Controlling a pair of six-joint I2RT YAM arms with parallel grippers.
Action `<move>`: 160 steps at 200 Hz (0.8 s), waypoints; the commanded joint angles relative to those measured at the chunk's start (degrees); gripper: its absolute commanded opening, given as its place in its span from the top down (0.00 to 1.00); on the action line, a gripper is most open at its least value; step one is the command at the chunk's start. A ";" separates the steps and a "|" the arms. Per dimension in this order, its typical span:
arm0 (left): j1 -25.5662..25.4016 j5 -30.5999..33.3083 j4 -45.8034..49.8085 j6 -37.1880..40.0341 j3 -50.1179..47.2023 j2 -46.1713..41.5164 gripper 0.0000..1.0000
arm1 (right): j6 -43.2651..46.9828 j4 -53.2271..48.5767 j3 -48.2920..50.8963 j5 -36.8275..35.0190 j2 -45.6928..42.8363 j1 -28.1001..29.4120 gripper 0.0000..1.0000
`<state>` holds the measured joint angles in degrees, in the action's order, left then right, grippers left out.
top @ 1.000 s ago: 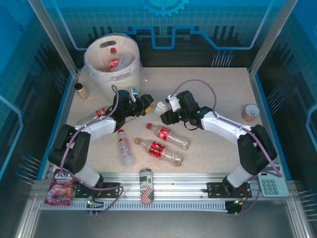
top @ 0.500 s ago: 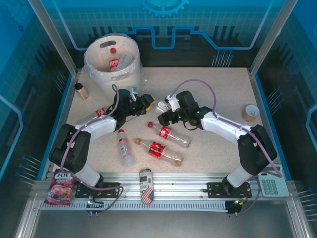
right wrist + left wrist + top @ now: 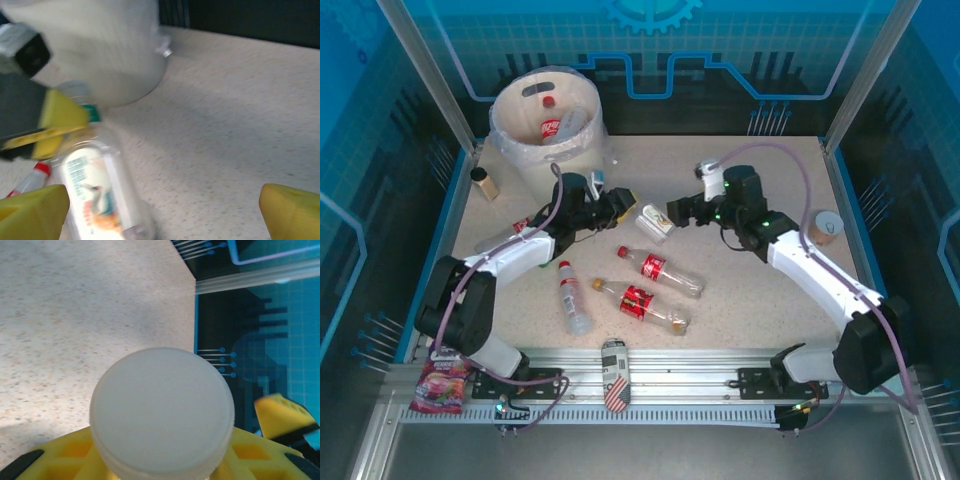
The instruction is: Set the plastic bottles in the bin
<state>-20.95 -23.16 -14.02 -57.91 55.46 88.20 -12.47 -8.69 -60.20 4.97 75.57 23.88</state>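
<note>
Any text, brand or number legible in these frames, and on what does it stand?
No text reads clearly.
Too small: white script on the red-labelled bottles.
Blurred: barcode and print on the white-labelled bottle.
Blurred: lettering on the snack packet.
No legible words: patterned can.

Right of the bin (image 3: 510, 100), the table (image 3: 650, 165) lies bare along its far edge, open for passage. On the bin's near side, three lying bottles (image 3: 642, 302) and a white-labelled bottle (image 3: 653, 222) crowd the middle. A brown jar (image 3: 483, 183) stands just left of the bin.
</note>
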 commanded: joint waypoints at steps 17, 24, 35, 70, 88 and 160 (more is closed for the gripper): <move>0.43 1.26 14.68 13.80 16.07 -8.07 0.59 | -4.85 -0.11 2.81 -0.67 -1.72 -4.57 0.02; 1.20 1.29 17.77 15.84 19.71 -8.22 0.59 | -5.15 -0.09 3.08 -0.62 -1.69 -4.68 0.02; 3.02 0.98 21.89 17.99 25.15 -7.97 0.59 | -5.49 0.03 3.55 -0.39 -1.60 -4.72 0.02; 12.45 0.80 30.20 22.26 40.30 -5.33 0.62 | -7.03 0.65 5.00 0.28 -1.33 -4.79 0.02; 16.97 2.68 33.82 25.41 47.12 -3.23 0.63 | -7.39 0.78 5.69 0.55 -1.41 -4.72 0.02; 25.94 9.00 48.95 35.50 65.74 11.06 0.62 | -7.66 0.39 6.70 2.31 -1.38 -4.81 0.02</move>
<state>3.95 -17.15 25.76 -28.34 116.95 95.42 -19.53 -8.54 -54.19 5.65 74.48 19.33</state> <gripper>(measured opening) 0.382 0.977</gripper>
